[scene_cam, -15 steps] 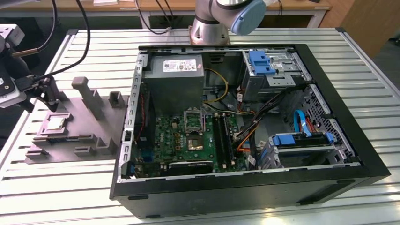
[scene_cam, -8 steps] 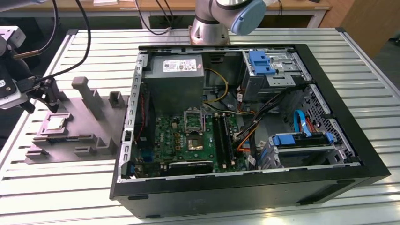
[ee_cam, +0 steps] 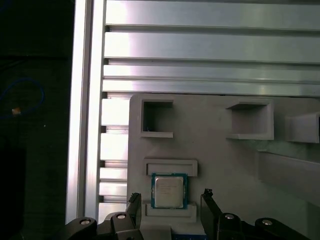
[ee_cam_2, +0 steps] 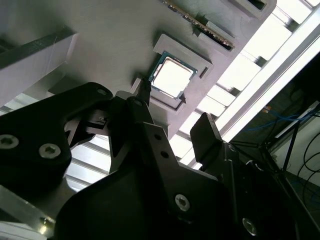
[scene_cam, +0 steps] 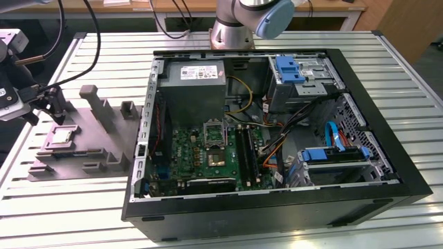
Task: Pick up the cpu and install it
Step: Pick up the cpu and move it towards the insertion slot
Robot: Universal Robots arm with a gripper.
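- Gripper [scene_cam: 47, 118] is hanging at the exterior view's left. Its two dark fingers [ee_cam: 209, 212] are standing wide apart and holding nothing.
- In the first wrist view the fingers are flanking the cpu [ee_cam: 170, 191] on either side, with a gap wider than the chip.
- The cpu is lying flat just below the fingertips with its silvery top facing up. It is sitting in a square recess of a grey fixture plate [scene_cam: 90, 139], and the fingers are not closing on it.
- The plate is carrying several upright blocks and open pockets around the recess. It is resting on a slatted aluminium table [scene_cam: 69, 207].
- Beside the plate, toward the exterior view's right, an open black computer case [scene_cam: 277, 218] is lying on its side on the same table.
- Inside the case a green motherboard [scene_cam: 187, 150] is showing a metal-framed socket [scene_cam: 215, 132]. Cables and blue drive brackets are lying further toward the exterior view's right.
- Beyond the case, the arm's base [scene_cam: 234, 31] is standing on the table's far edge.
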